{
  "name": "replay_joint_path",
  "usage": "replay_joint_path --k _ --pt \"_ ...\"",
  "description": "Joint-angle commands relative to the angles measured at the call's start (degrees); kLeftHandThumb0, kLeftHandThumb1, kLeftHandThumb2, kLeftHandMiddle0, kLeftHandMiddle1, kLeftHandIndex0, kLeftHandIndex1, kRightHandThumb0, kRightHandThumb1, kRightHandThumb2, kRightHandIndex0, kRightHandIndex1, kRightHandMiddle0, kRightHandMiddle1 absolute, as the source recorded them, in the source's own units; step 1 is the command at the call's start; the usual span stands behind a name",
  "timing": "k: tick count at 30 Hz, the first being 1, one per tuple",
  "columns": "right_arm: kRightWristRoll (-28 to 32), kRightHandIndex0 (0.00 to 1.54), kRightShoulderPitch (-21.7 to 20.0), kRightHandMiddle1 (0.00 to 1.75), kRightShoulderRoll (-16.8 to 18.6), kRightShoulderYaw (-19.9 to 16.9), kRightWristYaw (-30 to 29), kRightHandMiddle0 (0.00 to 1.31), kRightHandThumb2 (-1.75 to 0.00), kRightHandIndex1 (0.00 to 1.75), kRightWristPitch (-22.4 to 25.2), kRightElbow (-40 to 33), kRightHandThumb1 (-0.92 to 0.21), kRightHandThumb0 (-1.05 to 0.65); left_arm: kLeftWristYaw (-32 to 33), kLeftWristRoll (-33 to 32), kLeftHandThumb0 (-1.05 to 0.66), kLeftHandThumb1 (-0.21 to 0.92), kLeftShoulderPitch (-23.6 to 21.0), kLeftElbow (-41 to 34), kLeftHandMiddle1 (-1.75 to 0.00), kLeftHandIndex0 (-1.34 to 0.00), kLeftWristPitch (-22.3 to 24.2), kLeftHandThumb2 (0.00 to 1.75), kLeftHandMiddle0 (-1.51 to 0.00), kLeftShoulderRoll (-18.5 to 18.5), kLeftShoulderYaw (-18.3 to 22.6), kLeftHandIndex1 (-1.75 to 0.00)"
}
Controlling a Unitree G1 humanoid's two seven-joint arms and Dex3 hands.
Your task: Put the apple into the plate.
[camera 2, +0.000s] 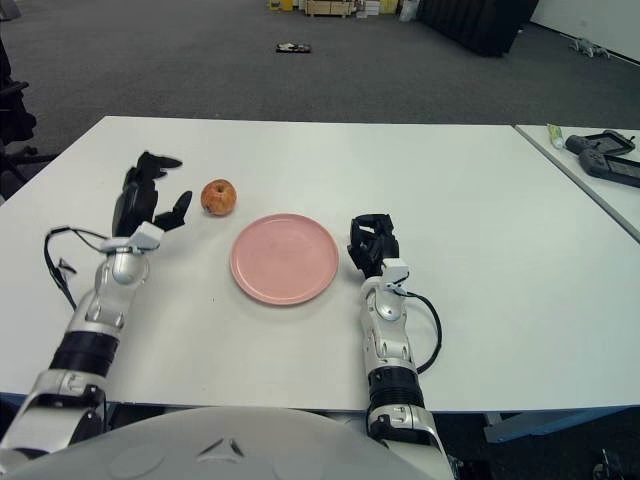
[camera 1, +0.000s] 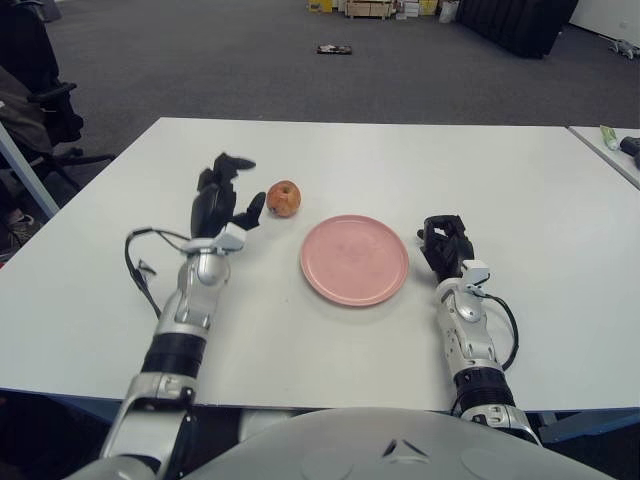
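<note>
A reddish-orange apple (camera 1: 283, 198) sits on the white table (camera 1: 500, 180), just up and left of an empty pink plate (camera 1: 354, 259). My left hand (camera 1: 224, 196) is raised just left of the apple, its black fingers spread open and holding nothing; a small gap separates it from the fruit. My right hand (camera 1: 446, 244) shows just right of the plate, fingers curled, holding nothing.
A second table (camera 1: 612, 150) with a green item and a dark device stands at the far right. An office chair (camera 1: 40, 110) is off the table's left side. Boxes and dark furniture stand on the grey carpet far behind.
</note>
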Motion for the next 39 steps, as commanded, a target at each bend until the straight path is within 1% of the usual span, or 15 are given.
replay_joint_path --k 1,2,5,9,15,19,25,31,34,39 --pt "-0.02 0.4 -0.54 1.75 -0.6 -0.21 0.11 0.19 -0.53 1.36 0.53 1.2 -0.92 -0.34 -2.31 1.87 -0.84 0.4 -3.1 -0.36 -0.35 0.0 1.65 0.92 0.0 2.15 -2.1 -0.47" --pt "0.04 0.4 -0.57 1.75 -0.61 -0.24 0.15 0.19 -0.53 1.36 0.51 1.26 -0.92 -0.34 -2.58 2.02 -0.88 0.41 -3.67 -0.01 -0.23 0.0 1.7 0.9 0.0 2.55 -2.42 -0.32" --pt "0.27 0.41 -0.7 1.75 -0.59 -0.42 0.27 0.19 -0.53 1.37 0.07 1.66 -0.92 -0.34 -3.28 3.54 -0.97 0.46 -6.96 3.67 -0.07 0.0 1.49 0.85 0.0 4.41 -4.11 -0.11" --pt "0.04 0.41 -0.93 1.75 -0.67 -0.53 0.07 0.19 -0.53 1.37 -0.42 2.26 -0.92 -0.34 -3.63 5.0 -1.03 0.5 -9.93 7.83 -0.01 0.0 1.12 0.78 0.0 6.1 -6.04 -0.02" --pt "-0.12 0.4 -1.05 1.75 -0.6 -0.6 -0.31 0.19 -0.53 1.37 -0.53 2.44 -0.92 -0.34 -3.66 6.52 -1.05 0.56 -13.8 12.89 0.0 0.0 0.51 0.69 0.0 7.8 -8.89 0.0" --pt "-0.16 0.4 -0.96 1.75 -0.47 -0.56 -0.68 0.19 -0.53 1.37 0.14 1.99 -0.92 -0.34 -2.97 7.59 -1.05 0.6 -17.26 18.05 0.0 0.0 -0.85 0.63 0.0 8.71 -11.15 0.0" --pt "-0.25 0.4 -0.97 1.75 -0.53 -0.5 -0.68 0.19 -0.53 1.36 -0.32 2.14 -0.92 -0.34 -3.14 8.67 -1.05 0.61 -21.84 24.21 0.0 0.0 -1.8 0.6 0.0 9.47 -14.08 0.0" --pt "-0.14 0.4 -0.81 1.75 -0.59 -0.58 -0.8 0.19 -0.53 1.36 0.18 1.62 -0.92 -0.34 -4.07 9.09 -1.05 0.61 -25.15 28.46 0.0 0.0 -2.15 0.59 0.0 9.73 -16.45 0.0" --pt "0.0 0.4 -0.41 1.75 -0.27 -0.6 -1.2 0.19 -0.53 1.35 1.07 0.34 -0.92 -0.34 -5.7 9.6 -1.05 0.61 -27.05 30.73 0.0 0.0 -1.42 0.59 0.0 9.7 -17.99 0.0" --pt "0.21 0.4 0.01 1.75 -0.03 -0.68 -1.37 0.19 -0.53 1.35 1.6 -0.8 -0.92 -0.34 -6.48 11.04 -1.05 0.61 -31.58 38.31 0.0 0.0 0.68 0.59 0.0 7.81 -21.06 0.0"
